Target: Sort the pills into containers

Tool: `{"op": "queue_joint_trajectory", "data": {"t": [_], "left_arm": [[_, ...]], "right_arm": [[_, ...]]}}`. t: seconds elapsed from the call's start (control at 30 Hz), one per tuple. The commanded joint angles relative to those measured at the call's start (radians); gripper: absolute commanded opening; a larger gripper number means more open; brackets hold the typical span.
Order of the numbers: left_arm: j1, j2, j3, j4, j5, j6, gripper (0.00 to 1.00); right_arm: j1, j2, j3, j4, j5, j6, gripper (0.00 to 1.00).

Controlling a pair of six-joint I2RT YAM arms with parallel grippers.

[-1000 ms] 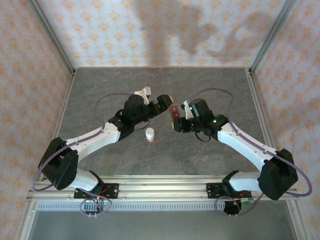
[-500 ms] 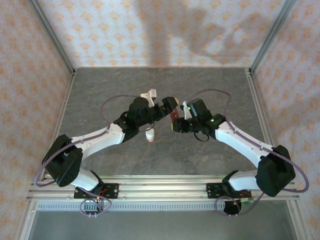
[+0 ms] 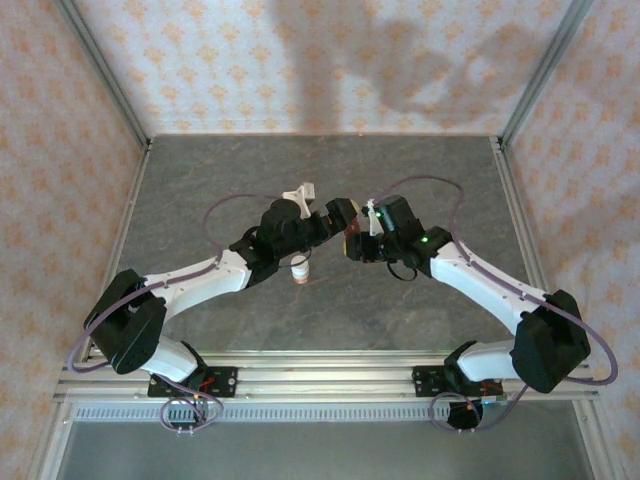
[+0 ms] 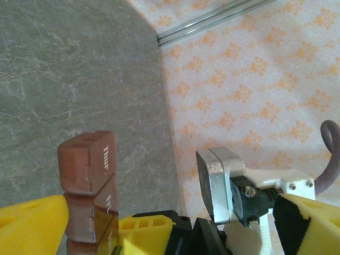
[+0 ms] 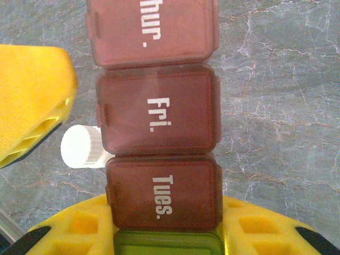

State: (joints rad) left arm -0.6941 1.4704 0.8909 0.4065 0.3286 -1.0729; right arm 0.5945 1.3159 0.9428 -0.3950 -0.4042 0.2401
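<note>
The containers (image 5: pixel 158 114) are a strip of joined compartments: red-brown lids marked Thur., Fri. and Tues., then a green one (image 5: pixel 167 244) at the near end. My right gripper (image 5: pixel 164 223) is shut on the strip's near end, its yellow fingers (image 5: pixel 74 228) on either side, holding it above the table. From above, the strip (image 3: pixel 349 234) sits between the two grippers. My left gripper (image 3: pixel 338 213) is wide open beside the strip's far end (image 4: pixel 87 167), one yellow finger (image 4: pixel 32 223) next to it, with no contact that I can make out. Pills are out of view.
A small white bottle (image 3: pixel 299 270) with an orange base stands on the grey table (image 3: pixel 200 190) under the left wrist; its cap (image 5: pixel 79 147) peeks out beside the strip. Patterned walls and metal rails enclose the table on three sides.
The left arm has swung right and forward, bringing its open gripper up to the strip. The right gripper shifted slightly left and away with the strip, still shut on it.
</note>
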Motion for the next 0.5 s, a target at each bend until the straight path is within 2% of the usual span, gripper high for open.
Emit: {"op": "queue_joint_trajectory", "data": {"t": [0.0,0.2,0.47], "left_arm": [[-0.01,-0.01,0.001,0.016,-0.022,0.015,0.99],[-0.015,0.017,0.033,0.023,-0.02,0.014,0.99],[-0.021,0.011,0.044,-0.001,-0.039,0.023,0.99]], "right_arm": [[-0.001,0.004,0.025,0.037,-0.001,0.011,0.31],[-0.001,0.004,0.021,0.037,-0.036,0.003,0.31],[-0.001,0.01,0.006,0.037,-0.015,0.0,0.31]]}}
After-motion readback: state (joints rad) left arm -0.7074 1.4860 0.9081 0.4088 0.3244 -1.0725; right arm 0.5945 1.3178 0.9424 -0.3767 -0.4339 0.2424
